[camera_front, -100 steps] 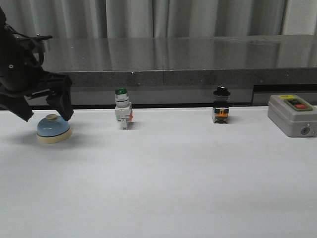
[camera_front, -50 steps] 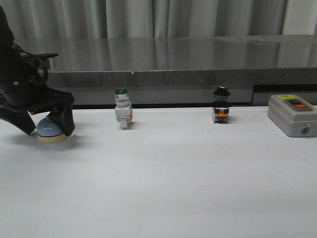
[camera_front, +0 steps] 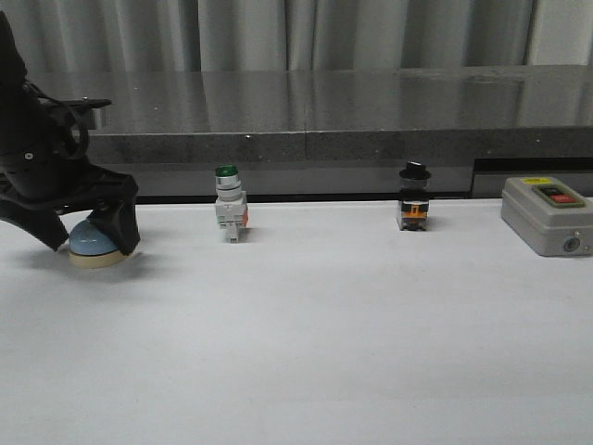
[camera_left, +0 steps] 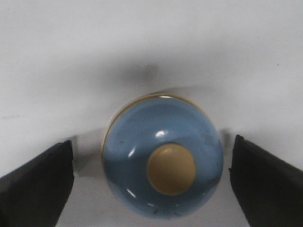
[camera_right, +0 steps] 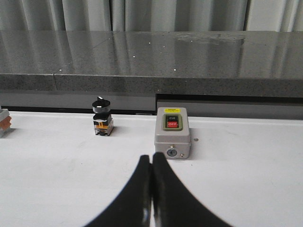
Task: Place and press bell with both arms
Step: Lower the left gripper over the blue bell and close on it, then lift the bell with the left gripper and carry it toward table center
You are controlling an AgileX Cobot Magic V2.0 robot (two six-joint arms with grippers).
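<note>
The bell [camera_front: 94, 246] sits on the white desk [camera_front: 324, 324] at about nine o'clock in the front view, well apart from the three switches lined along the back edge; the left gripper [camera_front: 85, 236] straddles it, one of its fingers [camera_left: 35, 184] on each side of the dome, spread wide and touching nothing, so the bell is bracketed but not gripped. The wrist view shows clear gaps on both sides and the cream button [camera_left: 171, 169] centred between the tips; this looks like alignment for a grasp, so that the bell can be carried to a better spot. The right gripper [camera_right: 151, 189] shows at six o'clock in its own wrist view, fingers pressed together and holding nothing; a closed tip suits poking the button once the bell is set down. The grey box [camera_right: 172, 133] lies just ahead of it at twelve o'clock, which risks a mistaken press.
</note>
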